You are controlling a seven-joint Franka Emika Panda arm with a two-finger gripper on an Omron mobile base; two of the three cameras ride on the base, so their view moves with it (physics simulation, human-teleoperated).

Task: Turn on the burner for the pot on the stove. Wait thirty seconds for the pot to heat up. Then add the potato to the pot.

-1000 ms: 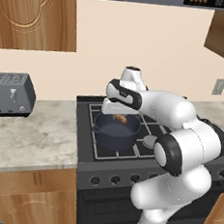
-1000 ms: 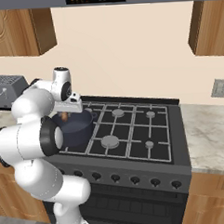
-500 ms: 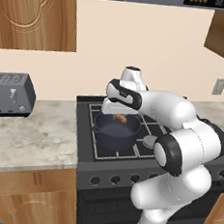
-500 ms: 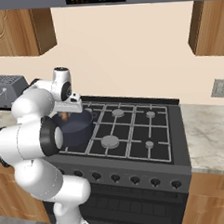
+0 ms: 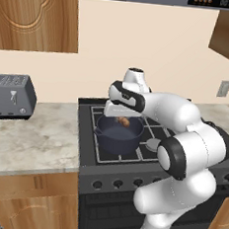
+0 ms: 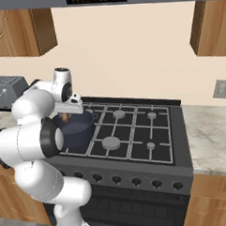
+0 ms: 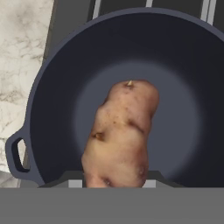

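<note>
The dark blue-grey pot (image 5: pixel 118 134) (image 6: pixel 78 129) (image 7: pixel 57 113) stands on the front left burner of the black stove (image 5: pixel 132 160) (image 6: pixel 134 132). My gripper (image 5: pixel 123 120) (image 6: pixel 66 116) hangs just above the pot's mouth, shut on the brown-orange potato (image 5: pixel 124 121) (image 6: pixel 65 117) (image 7: pixel 120 135). In the hand view the potato hangs lengthwise over the middle of the pot's bare floor, with its lower end between my fingers. One side handle of the pot (image 7: pixel 15 153) sticks out toward the marble counter.
A grey toaster (image 5: pixel 9 96) (image 6: pixel 8 90) sits on the marble counter (image 5: pixel 30 138) left of the stove. Front knobs (image 6: pixel 116 179) line the stove's face. Wooden cabinets hang above; the other burners (image 6: pixel 134 128) carry nothing.
</note>
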